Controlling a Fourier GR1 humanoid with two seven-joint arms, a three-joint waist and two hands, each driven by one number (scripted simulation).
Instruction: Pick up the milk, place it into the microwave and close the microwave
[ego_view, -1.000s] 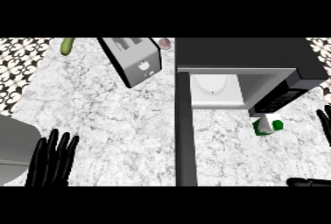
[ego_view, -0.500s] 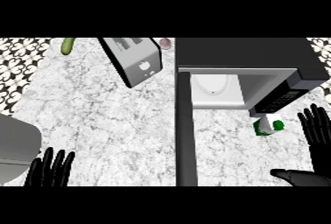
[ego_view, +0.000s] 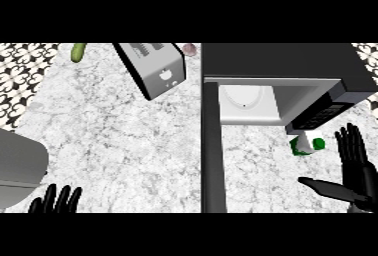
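Head view shows the right robot hand (ego_view: 356, 165), fingers straight and holding nothing, just beside the milk (ego_view: 306, 144), which stands on the desk (ego_view: 111, 140) by the microwave (ego_view: 280, 70). It should curl around the carton squarely before lifting. The microwave's open cavity looks empty. The left robot hand (ego_view: 56, 201) rests open at the lower edge.

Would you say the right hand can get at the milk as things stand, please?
Probably yes. The right hand is open, with bare counter between it and the milk. The microwave overhangs the milk's far side, so coming in from the hand's side looks easiest.
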